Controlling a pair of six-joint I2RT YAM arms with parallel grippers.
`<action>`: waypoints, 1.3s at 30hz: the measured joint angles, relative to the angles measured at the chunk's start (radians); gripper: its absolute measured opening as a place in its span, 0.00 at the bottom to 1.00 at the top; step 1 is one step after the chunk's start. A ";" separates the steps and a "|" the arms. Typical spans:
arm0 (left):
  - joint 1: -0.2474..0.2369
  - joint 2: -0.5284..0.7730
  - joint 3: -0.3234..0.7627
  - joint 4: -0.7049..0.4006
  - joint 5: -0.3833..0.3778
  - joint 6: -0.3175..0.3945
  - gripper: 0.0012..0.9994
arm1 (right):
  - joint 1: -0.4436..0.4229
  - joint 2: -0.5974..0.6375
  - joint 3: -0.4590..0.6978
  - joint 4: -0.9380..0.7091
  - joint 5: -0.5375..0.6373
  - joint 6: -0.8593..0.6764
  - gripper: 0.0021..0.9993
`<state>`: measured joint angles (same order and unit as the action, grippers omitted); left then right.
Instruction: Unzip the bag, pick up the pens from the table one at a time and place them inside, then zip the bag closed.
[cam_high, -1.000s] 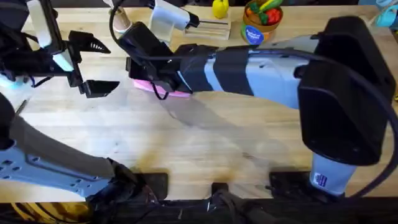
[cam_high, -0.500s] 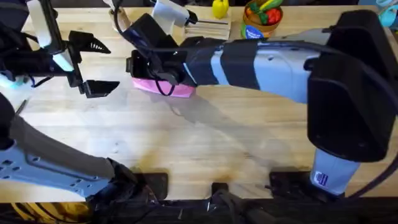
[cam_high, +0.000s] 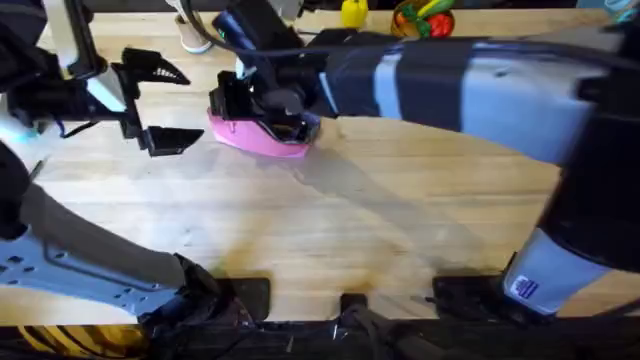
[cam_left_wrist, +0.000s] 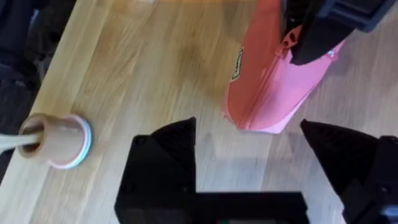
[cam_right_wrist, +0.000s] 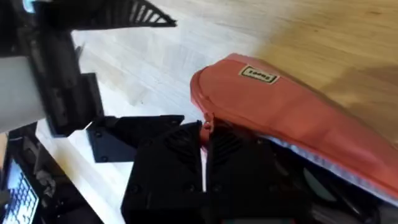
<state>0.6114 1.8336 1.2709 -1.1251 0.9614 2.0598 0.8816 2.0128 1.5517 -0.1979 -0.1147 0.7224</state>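
Bag (cam_high: 262, 138) hangs from the right gripper above the table (cam_high: 380, 230) at about 11 o'clock from table centre, long axis roughly 9-to-3. Right gripper (cam_high: 262, 108) is on top of it; in the right wrist view its fingers (cam_right_wrist: 180, 149) are pinched together on the zipper pull (cam_right_wrist: 205, 127) at the pouch's end, with the zip line looking partly parted behind them. So this reads as the zip step in hand, though I can't tell which way it is running. Left gripper (cam_high: 160, 105) sits just off the bag's 9 o'clock end, jaws spread wide, holding nothing. Beige cup (cam_left_wrist: 59, 140) stands near it.

Next move likely calls for the left gripper pinning the pouch end while the right drags the pull along the seam.
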 joint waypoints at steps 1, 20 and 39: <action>-0.019 0.000 0.000 -0.003 0.000 0.000 0.99 | -0.001 -0.020 0.000 -0.024 -0.005 -0.019 0.03; -0.260 0.000 0.000 -0.070 0.015 0.000 0.99 | -0.064 -0.107 0.000 -0.148 -0.017 -0.169 0.03; -0.301 0.000 0.000 -0.079 0.015 0.000 0.98 | -0.071 -0.107 0.000 -0.156 -0.021 -0.169 0.03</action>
<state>0.3107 1.8336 1.2709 -1.2041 0.9768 2.0598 0.8104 1.9057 1.5513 -0.3538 -0.1356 0.5533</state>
